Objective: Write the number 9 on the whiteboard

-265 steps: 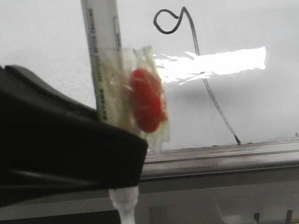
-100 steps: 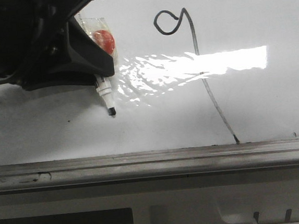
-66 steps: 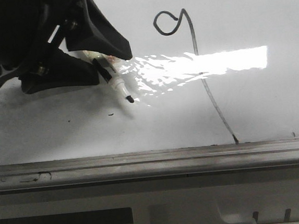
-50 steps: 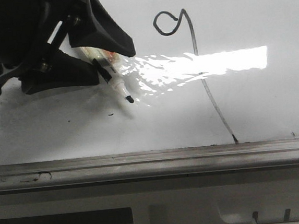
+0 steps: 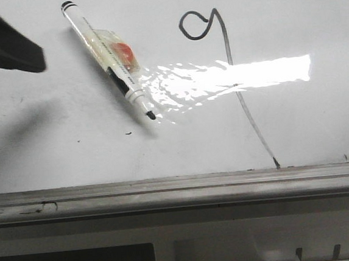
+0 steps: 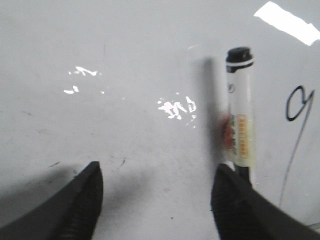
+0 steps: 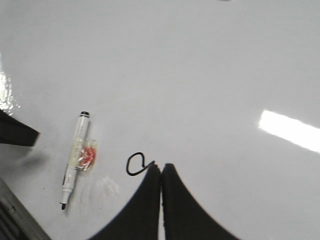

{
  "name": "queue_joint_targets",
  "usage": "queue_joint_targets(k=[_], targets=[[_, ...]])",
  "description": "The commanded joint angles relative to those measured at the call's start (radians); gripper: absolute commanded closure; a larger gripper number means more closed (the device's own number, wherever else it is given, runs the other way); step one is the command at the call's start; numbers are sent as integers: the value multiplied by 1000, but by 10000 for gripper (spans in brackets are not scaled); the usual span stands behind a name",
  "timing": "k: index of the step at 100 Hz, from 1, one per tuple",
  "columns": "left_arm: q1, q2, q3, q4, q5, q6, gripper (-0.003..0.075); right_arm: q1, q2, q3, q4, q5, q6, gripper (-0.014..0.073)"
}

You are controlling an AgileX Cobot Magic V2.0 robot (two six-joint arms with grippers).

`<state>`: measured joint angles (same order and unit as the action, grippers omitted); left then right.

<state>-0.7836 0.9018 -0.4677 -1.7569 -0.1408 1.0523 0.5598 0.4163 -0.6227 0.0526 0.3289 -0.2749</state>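
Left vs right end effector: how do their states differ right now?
The left end effector is open, its fingers spread wide with nothing between them, the marker lying beside it. The right end effector is shut, fingers pressed together, empty. Both hang over the whiteboard near the number 9.

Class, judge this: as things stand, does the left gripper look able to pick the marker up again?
Probably yes. The left gripper is open and empty, the marker lies flat on the whiteboard beside one finger, nothing between them.
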Motion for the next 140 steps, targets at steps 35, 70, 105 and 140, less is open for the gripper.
queue_joint_targets(k=[35,70,105,140], targets=[[1,-327,34,101,19,5,738,-43,-240,138,-19,-53,-10,659],[1,-324,34,101,19,5,738,-43,-240,138,-19,-53,-10,659],[44,-442,116,462,-33,40,738,-43,-240,138,-19,-53,-10,659],[419,-699,401,1099,59,-362,738,-43,-240,138,-19,-53,-10,659]])
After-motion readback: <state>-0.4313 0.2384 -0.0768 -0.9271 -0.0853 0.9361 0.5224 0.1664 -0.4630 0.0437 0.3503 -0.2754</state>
